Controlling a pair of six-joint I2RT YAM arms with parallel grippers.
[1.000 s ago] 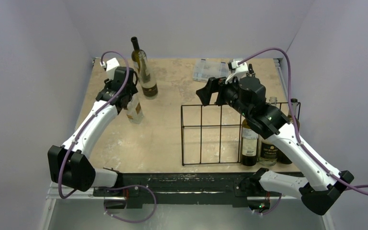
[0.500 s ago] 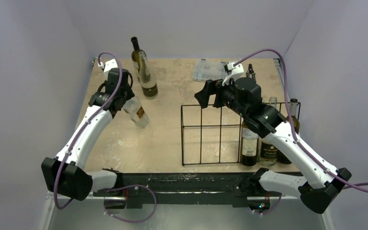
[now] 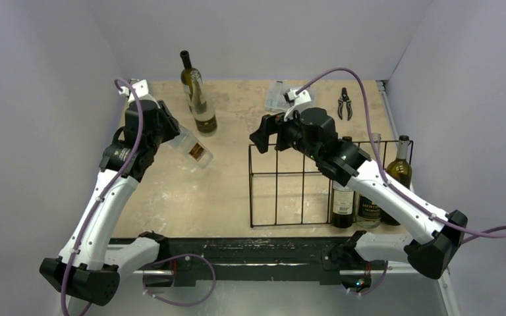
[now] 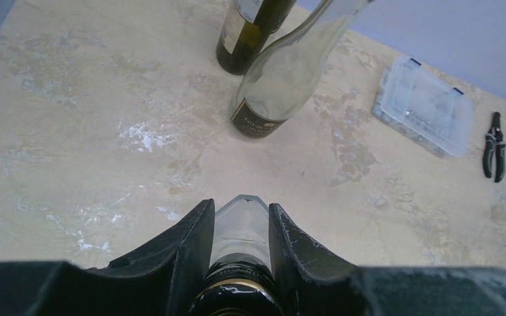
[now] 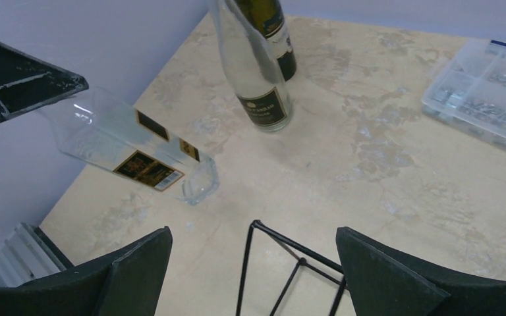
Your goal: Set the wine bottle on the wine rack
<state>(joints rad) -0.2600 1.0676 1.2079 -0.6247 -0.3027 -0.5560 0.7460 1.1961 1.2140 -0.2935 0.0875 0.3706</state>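
My left gripper (image 3: 160, 127) is shut on the neck of a clear wine bottle (image 3: 194, 148) and holds it tilted, its base off the table toward the right. In the left wrist view the bottle (image 4: 240, 227) sits between my fingers (image 4: 188, 247). In the right wrist view the same bottle (image 5: 132, 155) hangs tilted at the left. The black wire wine rack (image 3: 290, 187) stands right of centre; its far left corner (image 5: 257, 227) shows between my right fingers. My right gripper (image 3: 269, 131) is open and empty above that corner.
A clear bottle (image 3: 202, 105) and a dark bottle (image 3: 187, 69) stand at the back left. Three bottles (image 3: 369, 197) stand in the rack's right slots. A clear plastic box (image 3: 280, 95) and pliers (image 3: 344, 103) lie at the back.
My left gripper has lifted the clear bottle off the table and tipped its base to the right. My right gripper has moved left, to over the rack's far left corner.
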